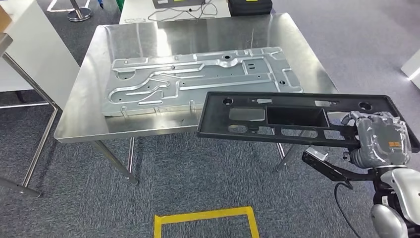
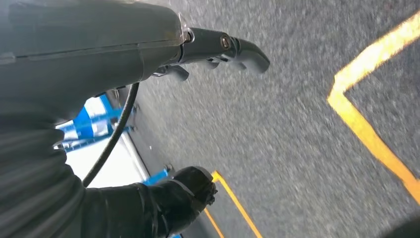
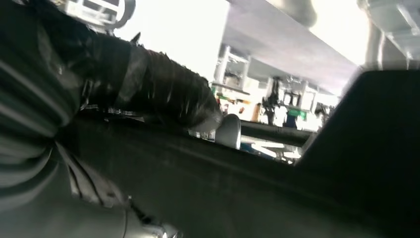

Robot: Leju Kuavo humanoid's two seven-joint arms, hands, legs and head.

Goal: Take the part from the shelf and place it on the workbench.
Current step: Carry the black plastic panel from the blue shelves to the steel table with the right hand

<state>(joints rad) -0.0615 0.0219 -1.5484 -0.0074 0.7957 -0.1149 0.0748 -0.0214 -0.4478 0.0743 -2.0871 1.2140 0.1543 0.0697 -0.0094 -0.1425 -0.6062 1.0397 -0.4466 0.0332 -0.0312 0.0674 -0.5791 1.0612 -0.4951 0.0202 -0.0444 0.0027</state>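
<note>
Already the right hand (image 1: pixel 381 139) held the black part (image 1: pixel 297 119) by its right end, fingers closed on it, just over the counter's (image 1: pixel 89 99) front right corner, beside the metal panel (image 1: pixel 198 79); next, I judged, lowering onto bare counter, while the left hand's (image 2: pixel 198 49) fingers hung half curled, holding nothing.

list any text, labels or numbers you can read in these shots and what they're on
No text can be read in any view.
An orange label on the right hand, which holds the black part: too small to read.
The metal panel on the workbench: no markings visible.
</note>
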